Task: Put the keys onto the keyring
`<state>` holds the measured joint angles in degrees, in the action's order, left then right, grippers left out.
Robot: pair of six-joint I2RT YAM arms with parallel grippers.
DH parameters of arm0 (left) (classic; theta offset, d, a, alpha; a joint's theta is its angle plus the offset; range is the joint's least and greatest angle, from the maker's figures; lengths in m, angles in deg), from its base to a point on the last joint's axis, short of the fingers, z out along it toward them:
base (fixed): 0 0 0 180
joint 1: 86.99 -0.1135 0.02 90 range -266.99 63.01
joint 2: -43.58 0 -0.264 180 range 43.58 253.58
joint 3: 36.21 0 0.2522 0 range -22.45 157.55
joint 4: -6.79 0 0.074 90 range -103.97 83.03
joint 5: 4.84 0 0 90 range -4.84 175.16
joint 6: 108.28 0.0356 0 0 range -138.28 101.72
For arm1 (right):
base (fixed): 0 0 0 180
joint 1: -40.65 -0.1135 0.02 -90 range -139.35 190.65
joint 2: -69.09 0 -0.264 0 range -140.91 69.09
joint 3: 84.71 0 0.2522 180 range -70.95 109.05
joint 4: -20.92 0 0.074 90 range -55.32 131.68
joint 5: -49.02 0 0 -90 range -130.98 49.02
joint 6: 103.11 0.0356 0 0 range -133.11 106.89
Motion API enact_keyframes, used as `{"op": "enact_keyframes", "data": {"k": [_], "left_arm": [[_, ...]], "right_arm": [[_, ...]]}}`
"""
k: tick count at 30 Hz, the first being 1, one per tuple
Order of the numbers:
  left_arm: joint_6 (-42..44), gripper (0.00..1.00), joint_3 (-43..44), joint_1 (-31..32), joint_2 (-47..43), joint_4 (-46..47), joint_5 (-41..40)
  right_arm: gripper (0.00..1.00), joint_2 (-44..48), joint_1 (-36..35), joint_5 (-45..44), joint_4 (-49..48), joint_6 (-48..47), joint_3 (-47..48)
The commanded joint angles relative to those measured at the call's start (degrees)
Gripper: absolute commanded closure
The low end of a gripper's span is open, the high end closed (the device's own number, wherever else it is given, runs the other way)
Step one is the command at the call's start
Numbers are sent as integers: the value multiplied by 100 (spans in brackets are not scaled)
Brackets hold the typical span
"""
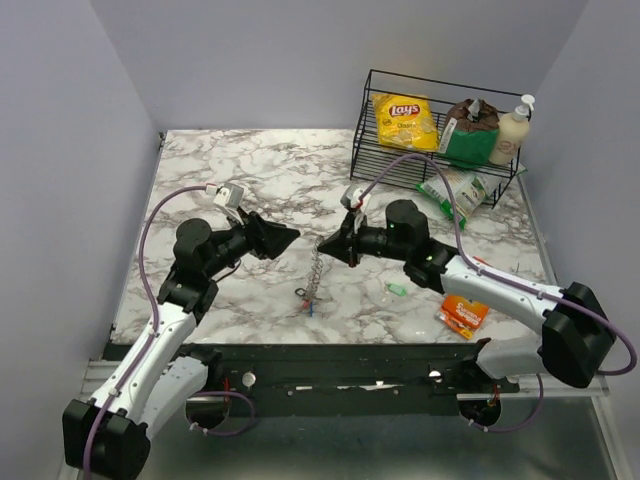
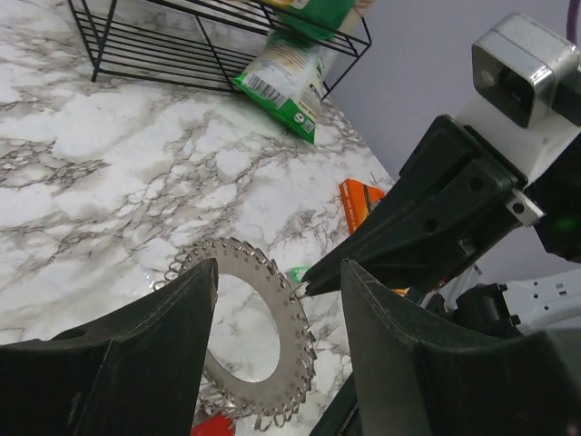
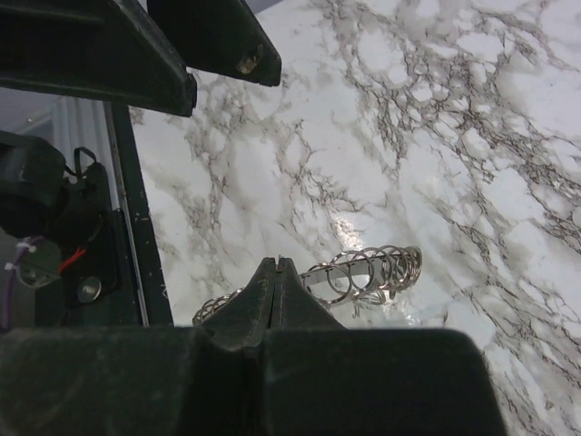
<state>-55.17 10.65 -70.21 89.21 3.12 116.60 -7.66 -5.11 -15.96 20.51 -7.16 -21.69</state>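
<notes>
The keyring (image 1: 314, 272) is a flat grey toothed ring, seen edge-on between the two grippers and standing up off the table. My right gripper (image 1: 324, 246) is shut, its tips pinching a small wire loop on the ring's rim (image 2: 307, 289). My left gripper (image 1: 290, 238) is open and empty, just left of the ring; its view shows the ring (image 2: 292, 331) beyond its spread fingers. A red key (image 2: 216, 427) and a blue key (image 1: 311, 311) are at the ring's lower end. A pale green key (image 1: 397, 290) lies loose on the marble. The right wrist view shows the ring's loops (image 3: 363, 268) past its shut tips (image 3: 275, 263).
A black wire basket (image 1: 372, 150) at the back right holds a Lay's bag (image 1: 405, 120), a dark pouch and a bottle. A green packet (image 1: 455, 190) lies before it. An orange snack packet (image 1: 463, 316) lies near the front right edge.
</notes>
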Motion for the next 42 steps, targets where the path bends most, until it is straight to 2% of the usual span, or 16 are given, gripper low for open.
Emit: {"op": "enact_keyframes", "data": {"k": [1, 4, 11, 15, 19, 30, 42], "left_arm": [[322, 36, 310, 361, 122, 125, 275], [384, 40, 451, 484, 262, 160, 414], [234, 43, 583, 485, 315, 617, 985], [-2, 43, 513, 493, 289, 1397, 1468], [-336, 43, 495, 485, 289, 1996, 1935], [-917, 42, 539, 511, 517, 2998, 2542], [-715, 48, 636, 818, 684, 2754, 2402]], "right_arm": [[99, 389, 278, 1048, -1306, 300, -223], [99, 529, 401, 1461, -1605, 485, -320], [99, 863, 638, 2200, -2054, 898, -452], [99, 969, 752, 2577, -2413, 1144, -504], [99, 1030, 832, 2798, -2809, 1452, -557], [99, 978, 1025, 3149, -3767, 2199, -619], [99, 960, 1016, 3150, -3900, 2366, -575]]}}
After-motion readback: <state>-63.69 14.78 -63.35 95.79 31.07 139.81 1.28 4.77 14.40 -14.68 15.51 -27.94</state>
